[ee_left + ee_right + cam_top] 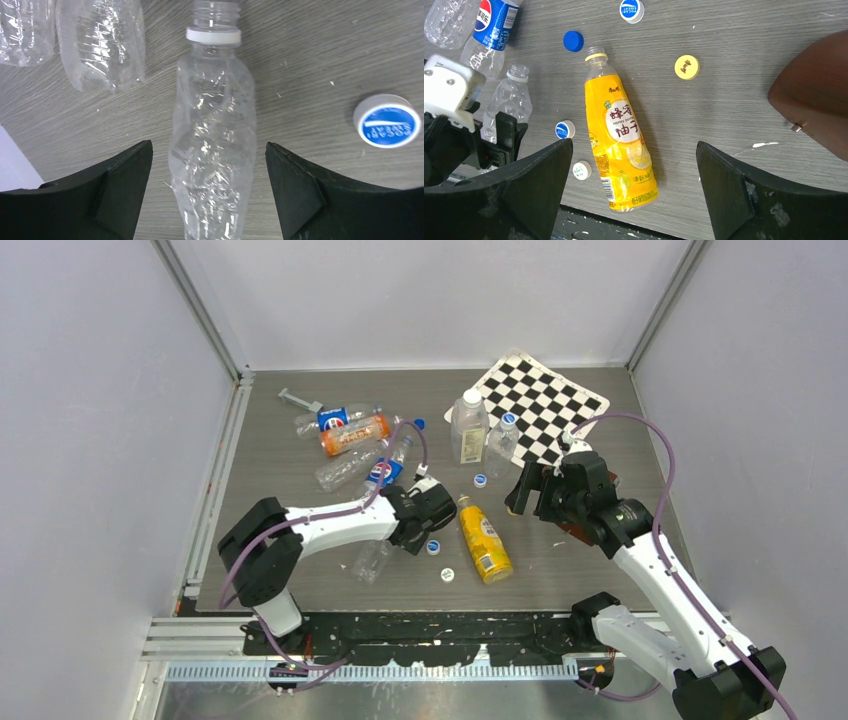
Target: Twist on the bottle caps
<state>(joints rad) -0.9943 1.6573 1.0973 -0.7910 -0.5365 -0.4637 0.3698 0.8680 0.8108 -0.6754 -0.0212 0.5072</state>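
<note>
A slim clear bottle (212,125) lies uncapped on the table, its open neck pointing away. My left gripper (209,145) is open and straddles the bottle's body, with a gap on each side. In the top view the left gripper (415,525) covers most of that bottle (371,561). A blue-and-white cap (387,121) lies just right of it, and a white cap (447,574) nearer the front. My right gripper (634,143) hangs open and empty to the right of the yellow bottle. A squarish labelled bottle (468,428) and a slim bottle (503,443) stand upright at the back.
A yellow bottle (619,130) lies between the arms, with a yellow cap (687,67) and a blue cap (573,41) nearby. Pepsi bottles (345,418), an orange bottle (355,435) and clear ones are heaped back left. A checkerboard (540,400) lies back right.
</note>
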